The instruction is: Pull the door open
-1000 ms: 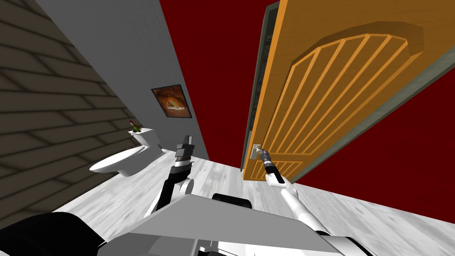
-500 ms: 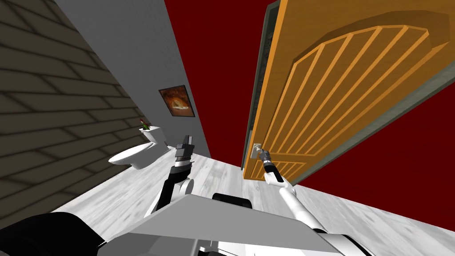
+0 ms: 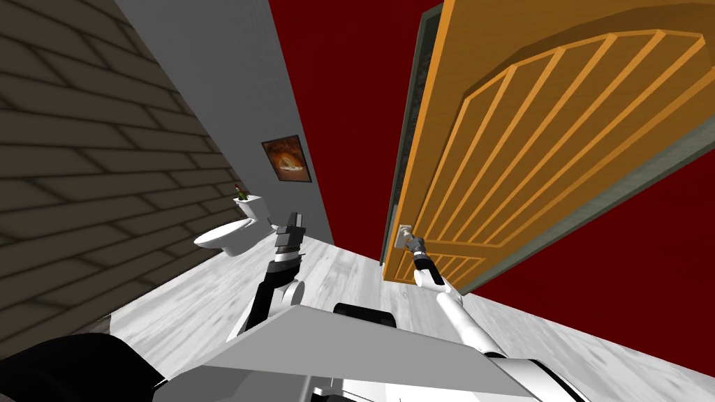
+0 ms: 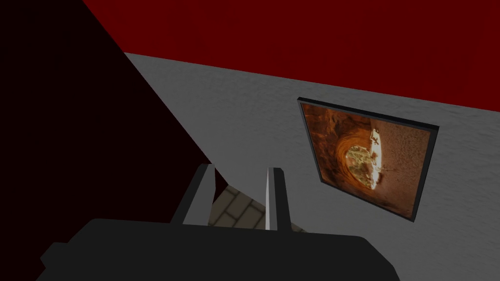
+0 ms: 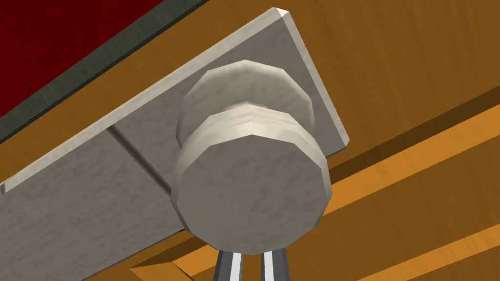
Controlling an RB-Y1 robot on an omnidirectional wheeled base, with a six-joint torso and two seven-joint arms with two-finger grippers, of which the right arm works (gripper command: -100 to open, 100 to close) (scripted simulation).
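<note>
Door knob (image 5: pixel 251 195) sits dead ahead of the right hand (image 3: pixel 413 243), just over its nearly closed fingers (image 5: pixel 235 266); a real grasp looks doubtful. Pull straight back.

To the right, door (image 3: pixel 531 139) standing ajar from its frame (image 3: pixel 410 132), with knob (image 5: pixel 251 195) on a plate (image 5: pixel 97 195) at its left edge. Right gripper (image 3: pixel 413 243) at the knob's near side. Left gripper (image 3: pixel 292 227) well left, above the floor (image 3: pixel 209 307). Far left, toilet (image 3: pixel 227 237) with a small object (image 3: pixel 241 190) on its tank; picture (image 3: pixel 286 159) on the wall behind.
</note>
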